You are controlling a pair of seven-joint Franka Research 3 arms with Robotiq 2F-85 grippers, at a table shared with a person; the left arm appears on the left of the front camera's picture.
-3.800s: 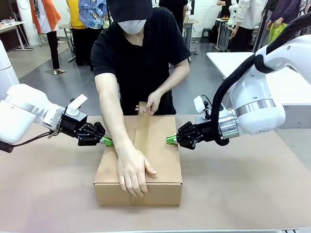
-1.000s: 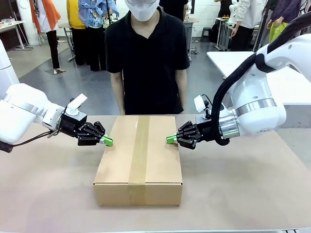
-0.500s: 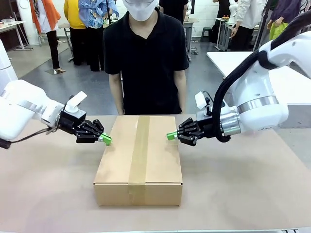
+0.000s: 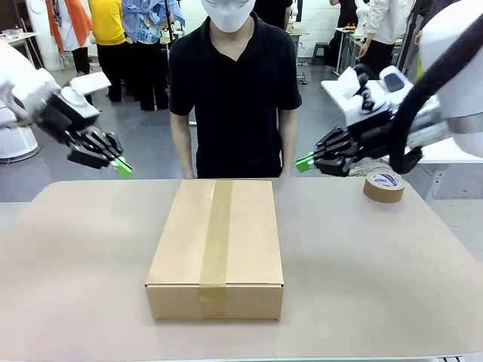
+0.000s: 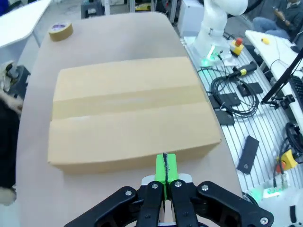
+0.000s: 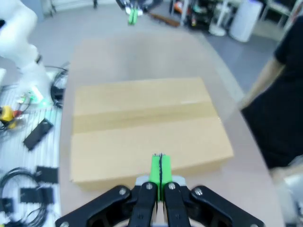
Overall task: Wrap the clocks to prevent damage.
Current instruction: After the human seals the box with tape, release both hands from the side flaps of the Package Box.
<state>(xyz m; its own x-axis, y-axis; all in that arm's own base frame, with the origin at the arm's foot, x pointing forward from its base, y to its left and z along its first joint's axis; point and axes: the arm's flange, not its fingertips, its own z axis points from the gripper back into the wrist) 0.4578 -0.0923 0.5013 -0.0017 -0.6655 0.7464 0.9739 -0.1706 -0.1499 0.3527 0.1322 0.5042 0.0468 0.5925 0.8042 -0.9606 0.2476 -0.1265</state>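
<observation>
Busy workshop space lies behind the tan table (image 4: pixel 392 256), with other people and benches farther off, and a person in a black shirt (image 4: pixel 234 90) stands at its far edge, arms down, one hand in view to the right of the cardboard box (image 4: pixel 216 249).

That box sits at the middle of the table, flaps shut and sealed by a strip of brown tape (image 4: pixel 215 234) running lengthwise over the top and down the near face. Whatever clocks it holds cannot be seen. A roll of brown packing tape (image 4: pixel 383 186) rests near the far right corner, well apart from the box.

Both arms are raised clear of the table. The left gripper (image 4: pixel 122 167) hangs above the far left edge and the right gripper (image 4: pixel 304 162) above the far side, right of the person; each has its green pads pressed together on nothing, which both wrist views confirm.

Judging by the sealed lid, the packing step looks finished. Little seems to remain beyond parking the arms, or fetching another box if more clocks wait.
</observation>
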